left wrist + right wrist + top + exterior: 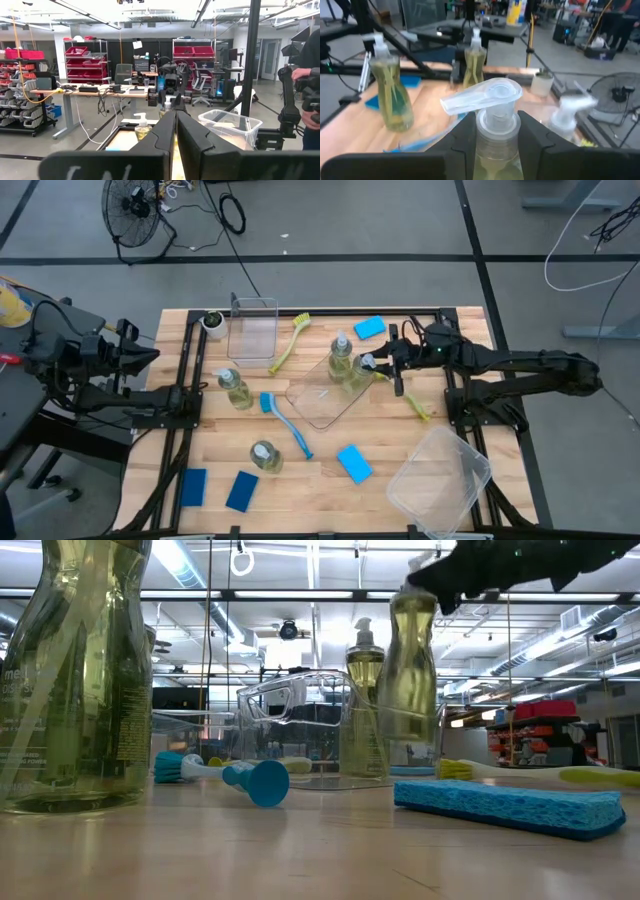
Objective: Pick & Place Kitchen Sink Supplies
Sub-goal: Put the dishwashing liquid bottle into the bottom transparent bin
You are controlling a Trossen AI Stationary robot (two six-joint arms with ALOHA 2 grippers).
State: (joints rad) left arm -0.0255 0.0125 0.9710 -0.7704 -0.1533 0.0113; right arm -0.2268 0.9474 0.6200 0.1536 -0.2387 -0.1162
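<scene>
Pump-top bottle (496, 130) is gripped at its neck by the right tool (496, 132) — transfer step judged underway — placement in a clear tray (318, 406) is called for next.

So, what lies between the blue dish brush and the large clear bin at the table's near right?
In the high view, one blue sponge lies between the blue dish brush and the clear bin; otherwise bare wood.

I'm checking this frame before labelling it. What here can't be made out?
- Held bottle: in the right wrist view the right pincer covers its neck, and the frame edge cuts off its body.
- Its base: low view, hidden behind the clear bin; contact with the tray can't be told.
- Left pincer: blocks the table ahead in its wrist view.
</scene>
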